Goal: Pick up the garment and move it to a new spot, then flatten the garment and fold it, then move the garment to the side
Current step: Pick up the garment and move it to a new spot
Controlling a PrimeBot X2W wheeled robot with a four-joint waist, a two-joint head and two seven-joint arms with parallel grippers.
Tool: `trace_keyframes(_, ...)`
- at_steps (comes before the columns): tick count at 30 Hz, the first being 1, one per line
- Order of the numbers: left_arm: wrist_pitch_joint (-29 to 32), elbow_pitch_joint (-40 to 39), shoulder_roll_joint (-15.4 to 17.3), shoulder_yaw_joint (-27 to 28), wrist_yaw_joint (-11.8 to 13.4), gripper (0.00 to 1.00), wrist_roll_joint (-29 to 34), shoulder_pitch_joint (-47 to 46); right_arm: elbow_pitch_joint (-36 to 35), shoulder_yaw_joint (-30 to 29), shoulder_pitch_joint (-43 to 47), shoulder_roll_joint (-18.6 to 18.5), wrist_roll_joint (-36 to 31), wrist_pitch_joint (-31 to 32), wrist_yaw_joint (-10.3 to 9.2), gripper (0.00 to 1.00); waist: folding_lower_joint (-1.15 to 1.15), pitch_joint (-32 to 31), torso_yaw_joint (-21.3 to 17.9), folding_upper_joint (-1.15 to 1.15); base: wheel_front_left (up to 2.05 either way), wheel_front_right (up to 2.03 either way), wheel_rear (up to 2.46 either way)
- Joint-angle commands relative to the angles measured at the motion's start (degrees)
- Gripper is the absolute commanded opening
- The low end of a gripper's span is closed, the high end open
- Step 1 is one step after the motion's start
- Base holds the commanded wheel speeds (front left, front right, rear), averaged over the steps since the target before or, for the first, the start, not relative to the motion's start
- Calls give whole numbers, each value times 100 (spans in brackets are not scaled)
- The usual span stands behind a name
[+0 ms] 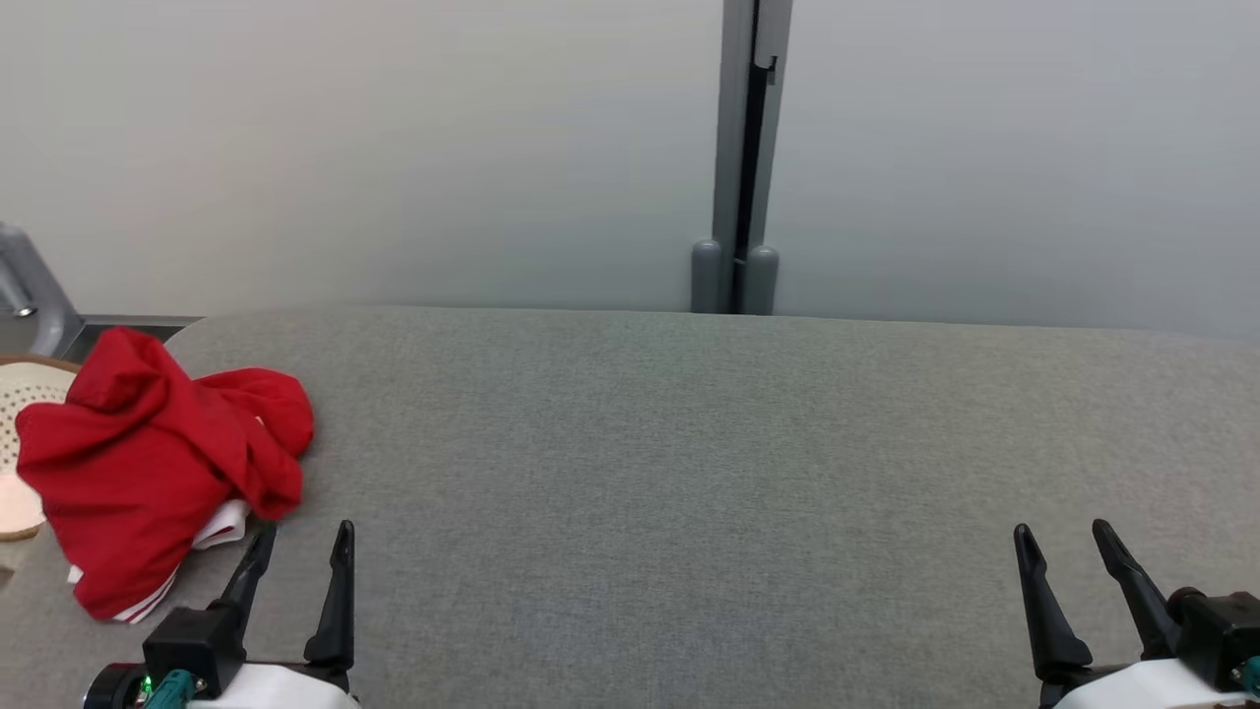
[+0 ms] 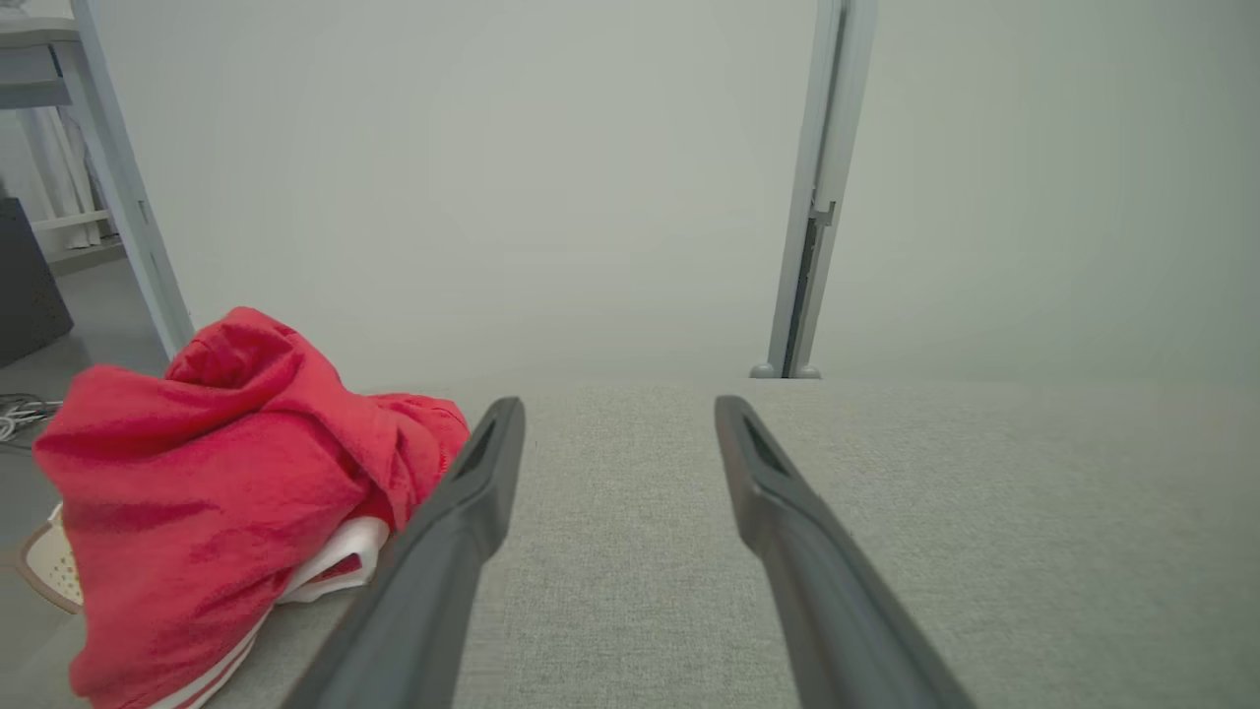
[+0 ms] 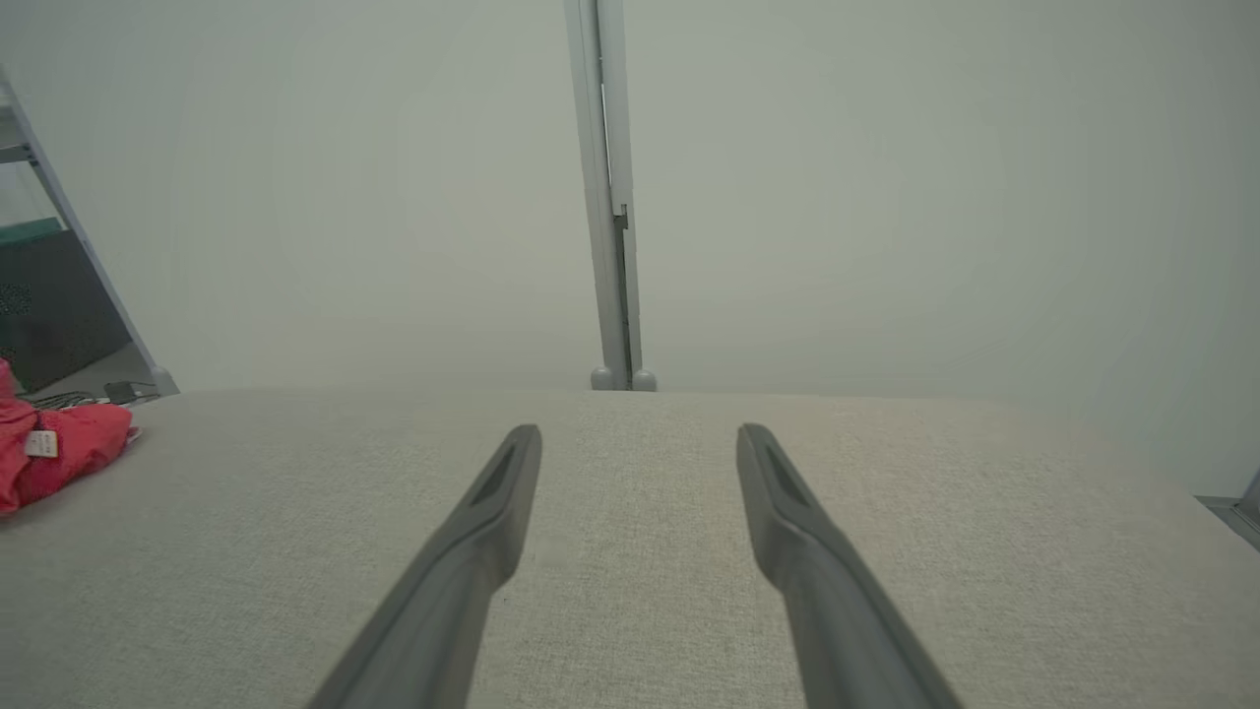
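The garment [image 1: 148, 463] is red with white trim and lies crumpled in a heap at the left end of the grey padded table [image 1: 689, 473]. Part of it blocks the view of a perforated cream basket [image 1: 20, 414]. My left gripper [image 1: 300, 537] stands open just right of the heap, apart from it, with nothing between its fingers. In the left wrist view the garment [image 2: 217, 492] bulges to the left of the open left gripper [image 2: 615, 414]. Far to the right my right gripper [image 1: 1063, 537] is open over bare fabric. The right wrist view shows the open right gripper [image 3: 640, 438] and the garment [image 3: 54, 448] at the far left.
A pale wall panel with a grey vertical post [image 1: 743, 158] rises behind the table's far edge. A grey metal frame [image 1: 30, 295] stands at the far left behind the basket. Bare grey fabric stretches from the garment to the right gripper.
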Motion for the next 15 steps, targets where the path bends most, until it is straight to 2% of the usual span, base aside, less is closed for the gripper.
trace_keyframes(1, -25, -32, 36, 44, 23, 100, -23, -112, -62, 35, -4, -25, -39, 26, 0, 100, 0, 44, 258, 0, 0, 0, 0)
trace_keyframes(10, -19, -95, 145, 236, 88, 100, -132, -305, -280, 276, -63, 23, 3, 105, 0, 100, 0, 114, 1349, 0, 0, 0, 0)
trace_keyframes(15, -19, -166, 187, 323, 98, 100, -211, -252, -276, 403, -151, 24, 22, 63, 0, 100, 0, 122, 1832, 0, 0, 0, 0)
